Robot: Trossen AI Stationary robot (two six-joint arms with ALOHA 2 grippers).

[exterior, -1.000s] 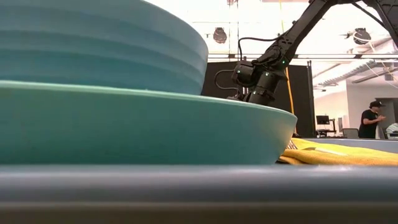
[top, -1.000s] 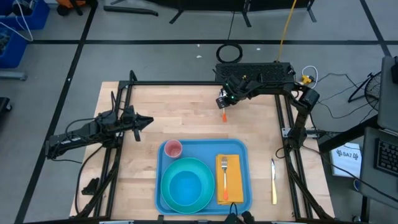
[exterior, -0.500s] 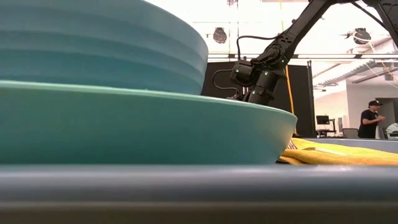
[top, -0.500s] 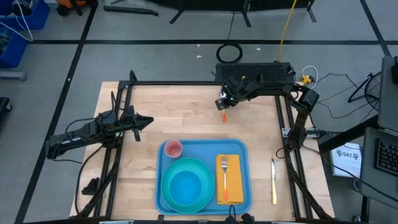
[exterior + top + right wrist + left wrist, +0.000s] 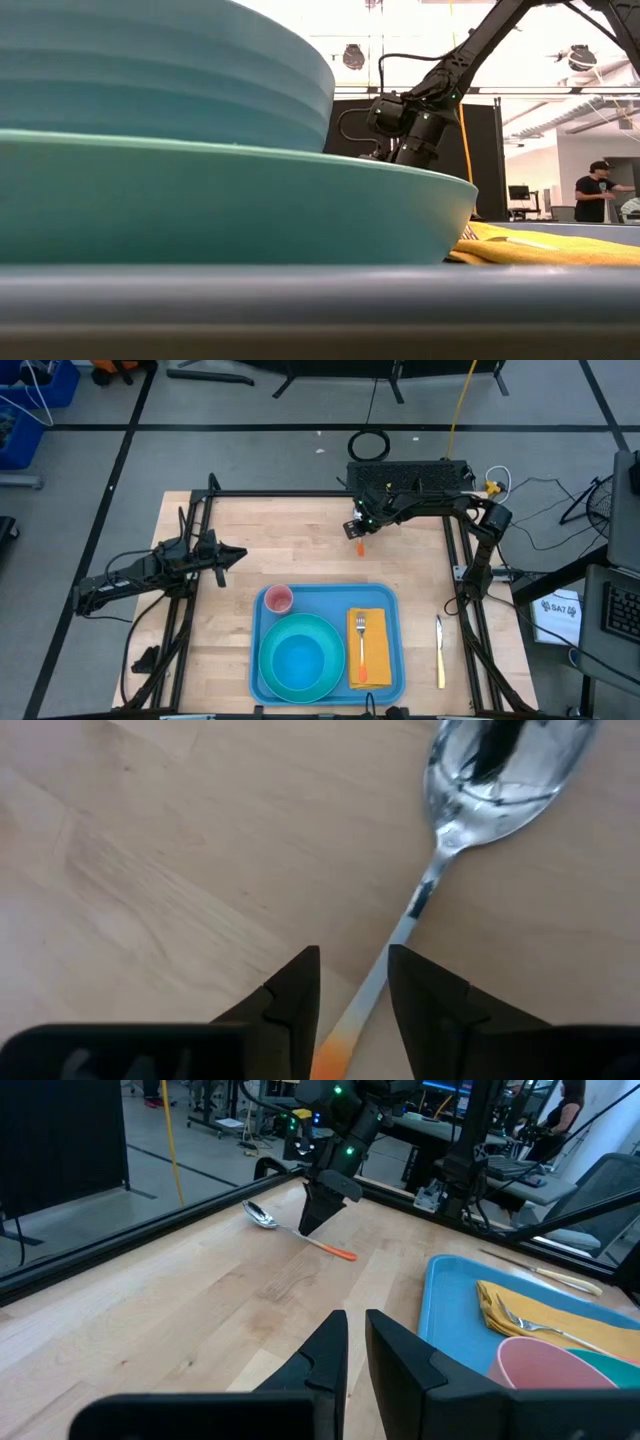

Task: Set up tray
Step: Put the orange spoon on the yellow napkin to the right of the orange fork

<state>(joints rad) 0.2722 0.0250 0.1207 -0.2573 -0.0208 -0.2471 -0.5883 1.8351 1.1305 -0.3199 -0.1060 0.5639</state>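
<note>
The light-blue tray [image 5: 390,600] lies at the table's near middle. On it are a teal plate [image 5: 300,660], a pink cup [image 5: 278,598] and a yellow napkin [image 5: 374,650] with an orange-handled fork [image 5: 361,645]. A spoon [image 5: 440,860] with an orange handle lies flat on the table at the far middle [image 5: 359,544]. My right gripper [image 5: 352,965] is open and points down over it, one finger on either side of the spoon's thin stem, apart from it. My left gripper [image 5: 238,554] waits shut at the table's left.
A knife [image 5: 439,650] lies on the table to the right of the tray. Black frame rails [image 5: 300,494] run along the table's far, left and right edges. Bare wood lies between the spoon and the tray. A person [image 5: 598,190] stands far off in the room.
My right gripper has shifted a little toward the table's left edge above the spoon. The spoon has stayed where it lay.
</note>
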